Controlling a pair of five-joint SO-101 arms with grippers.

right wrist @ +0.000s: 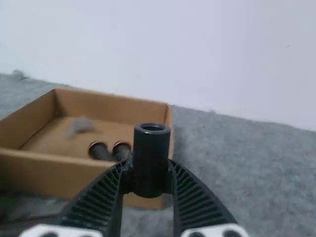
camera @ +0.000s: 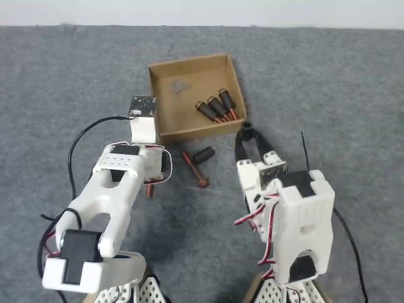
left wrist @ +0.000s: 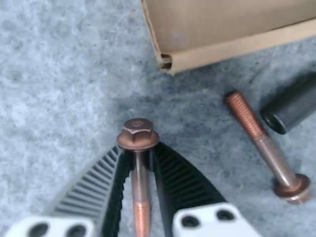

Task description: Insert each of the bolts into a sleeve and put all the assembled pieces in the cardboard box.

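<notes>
Grippers first, since they're nearest. The left gripper is pinched on a bolt just under the head. The head pokes out past the fingertips and the shank runs back between the ribbed fingers, prob so the head works as a stop and it can't slide. It sits close to the near-left corner of the cardboard box.

Over on the right, the right gripper is clamped round a black sleeve w/ the open end sticking out beyond the fingers. Looks to me like it's held out as a socket for that bolt. So imo the step in hand is mating those two, and they're well apart atm.

A bit farther, between the arms on the grey mat, a loose bolt and a loose sleeve lie just beside each other, not joined. They're right in front of the box wall, so easy to sweep by accident.

Farthest is the box itself, w/ three assembled pieces side by side at its right end.
</notes>
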